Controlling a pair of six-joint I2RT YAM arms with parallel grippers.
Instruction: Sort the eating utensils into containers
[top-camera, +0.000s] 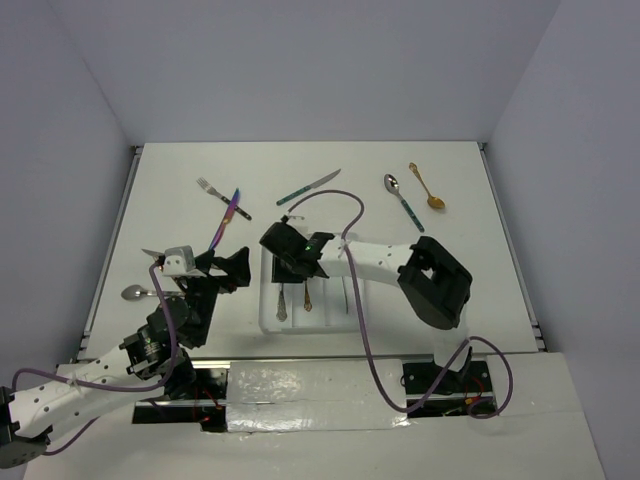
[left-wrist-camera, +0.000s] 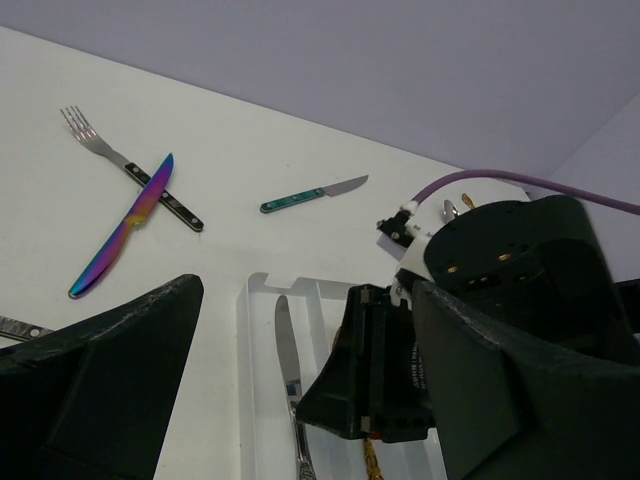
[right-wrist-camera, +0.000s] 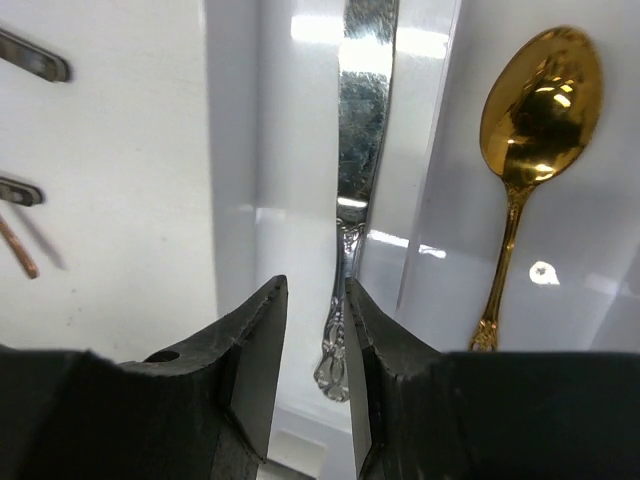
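The white tray (top-camera: 266, 318) sits in the middle of the table. A silver knife (top-camera: 283, 300) lies in its left compartment, and a gold spoon (top-camera: 307, 297) in the compartment beside it. My right gripper (top-camera: 293, 255) hangs low over the tray's far end. Its jaws (right-wrist-camera: 315, 330) stand slightly apart over the silver knife's (right-wrist-camera: 360, 130) handle, gripping nothing. The gold spoon (right-wrist-camera: 535, 100) lies to the right of them. My left gripper (top-camera: 225, 268) is wide open and empty, just left of the tray. Loose on the table are a fork (top-camera: 215, 192), an iridescent knife (top-camera: 226, 220) and a teal-handled knife (top-camera: 308, 187).
A teal-handled spoon (top-camera: 402, 200) and a gold spoon (top-camera: 428, 187) lie at the far right. A silver spoon (top-camera: 135, 292) rests near the left edge. The right arm's purple cable (top-camera: 352, 215) loops above the tray. Raised rails border the table on both sides.
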